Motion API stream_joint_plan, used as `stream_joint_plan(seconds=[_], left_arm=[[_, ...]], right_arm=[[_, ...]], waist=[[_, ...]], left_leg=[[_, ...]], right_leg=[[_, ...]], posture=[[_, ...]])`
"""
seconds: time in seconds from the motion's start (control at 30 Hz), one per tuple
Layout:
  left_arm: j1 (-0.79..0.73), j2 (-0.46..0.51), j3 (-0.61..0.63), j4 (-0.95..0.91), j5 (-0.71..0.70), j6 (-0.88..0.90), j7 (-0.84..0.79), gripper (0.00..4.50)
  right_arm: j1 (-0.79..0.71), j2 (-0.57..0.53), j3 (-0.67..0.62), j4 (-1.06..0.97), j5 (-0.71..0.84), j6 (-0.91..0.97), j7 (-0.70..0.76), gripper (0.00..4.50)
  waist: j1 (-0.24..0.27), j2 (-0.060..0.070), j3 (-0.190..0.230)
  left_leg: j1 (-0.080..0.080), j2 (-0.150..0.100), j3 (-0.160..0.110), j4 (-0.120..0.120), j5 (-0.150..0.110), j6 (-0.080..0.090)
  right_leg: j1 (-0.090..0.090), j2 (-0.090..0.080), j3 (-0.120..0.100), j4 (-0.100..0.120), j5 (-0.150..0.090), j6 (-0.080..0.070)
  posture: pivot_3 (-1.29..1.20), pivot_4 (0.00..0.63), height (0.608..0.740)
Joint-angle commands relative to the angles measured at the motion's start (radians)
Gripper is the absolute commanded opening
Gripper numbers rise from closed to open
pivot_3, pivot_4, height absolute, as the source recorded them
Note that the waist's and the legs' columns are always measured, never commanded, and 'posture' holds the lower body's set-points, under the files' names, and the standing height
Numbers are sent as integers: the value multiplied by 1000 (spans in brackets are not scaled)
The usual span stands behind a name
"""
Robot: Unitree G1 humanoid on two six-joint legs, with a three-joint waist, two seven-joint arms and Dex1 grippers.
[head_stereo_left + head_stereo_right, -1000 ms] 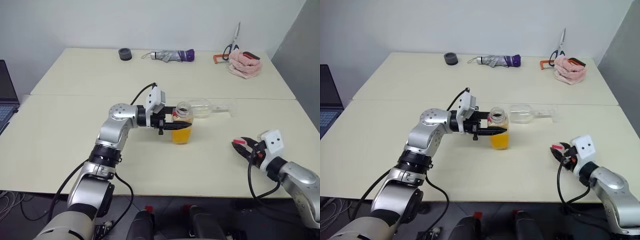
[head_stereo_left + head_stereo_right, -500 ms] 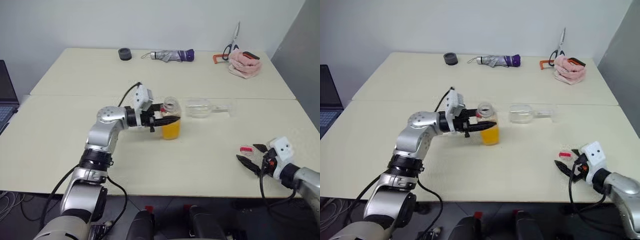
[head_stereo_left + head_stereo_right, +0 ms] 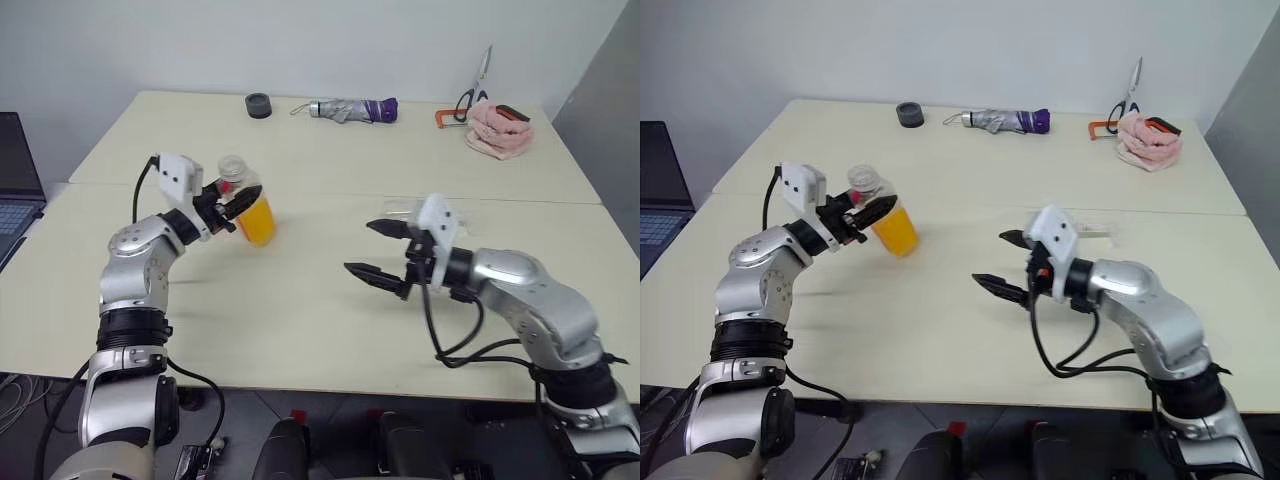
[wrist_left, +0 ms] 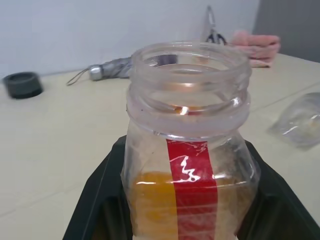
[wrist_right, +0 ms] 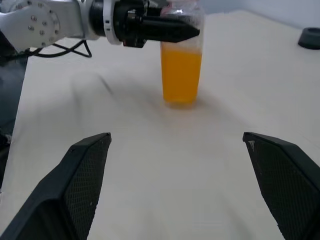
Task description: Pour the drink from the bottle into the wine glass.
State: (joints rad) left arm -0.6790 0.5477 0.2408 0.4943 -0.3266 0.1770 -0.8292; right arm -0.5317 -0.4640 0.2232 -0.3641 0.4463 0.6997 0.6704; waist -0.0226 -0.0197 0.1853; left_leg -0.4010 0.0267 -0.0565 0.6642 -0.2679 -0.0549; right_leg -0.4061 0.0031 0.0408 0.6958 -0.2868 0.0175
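Over on the left part of the counter [image 3: 300, 300], I have my left hand [image 3: 240, 200] clamped on the bottle [image 3: 250, 208], one black finger along each side of its body, just under the wide neck. From the left wrist view the bottle [image 4: 187, 150] is uncapped, its mouth open, a red label strip running down the side facing me, and the drink [image 4: 155, 200] fills only its lower part. From the right wrist view the bottle [image 5: 181, 60] stands roughly upright, and I cannot tell whether its base touches the counter. My right hand [image 3: 385, 250] is well to the right of the bottle, above the counter, its fingers spread wide apart with nothing between them, pointing toward the bottle. Just behind that hand, seen from the bottle's side, the wine glass [image 3: 470, 212] lies on its side, mostly hidden by the hand and its white camera block. Far beyond the bottle, along the back edge of the counter, I see a small dark round thing [image 3: 258, 103], a folded umbrella [image 3: 345, 109], scissors [image 3: 480, 80] and a pink cloth [image 3: 498, 128].
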Motion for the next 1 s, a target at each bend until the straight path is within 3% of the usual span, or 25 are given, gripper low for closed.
stream_joint_plan(seconds=[0.03,0.8,1.0], left_arm=[[-51,21,18,21,2,-57,15,1972],[-102,-35,9,186,77,-166,218,1958],[-106,-36,11,190,71,-167,243,3898]], right_arm=[[-44,23,32,18,-40,-35,7,4500],[-135,158,62,90,-143,-44,-20,4500],[-137,180,48,84,-150,-33,-43,4500]], waist=[[0,0,0],[-9,0,0],[-9,0,0]], left_leg=[[0,0,0,0,0,0],[1,0,0,0,0,0],[1,0,0,0,0,0]], right_leg=[[0,-1,0,0,0,0],[-1,2,0,2,0,0],[-1,2,0,2,0,0]], posture=[[0,150,740],[0,150,740],[0,150,740]])
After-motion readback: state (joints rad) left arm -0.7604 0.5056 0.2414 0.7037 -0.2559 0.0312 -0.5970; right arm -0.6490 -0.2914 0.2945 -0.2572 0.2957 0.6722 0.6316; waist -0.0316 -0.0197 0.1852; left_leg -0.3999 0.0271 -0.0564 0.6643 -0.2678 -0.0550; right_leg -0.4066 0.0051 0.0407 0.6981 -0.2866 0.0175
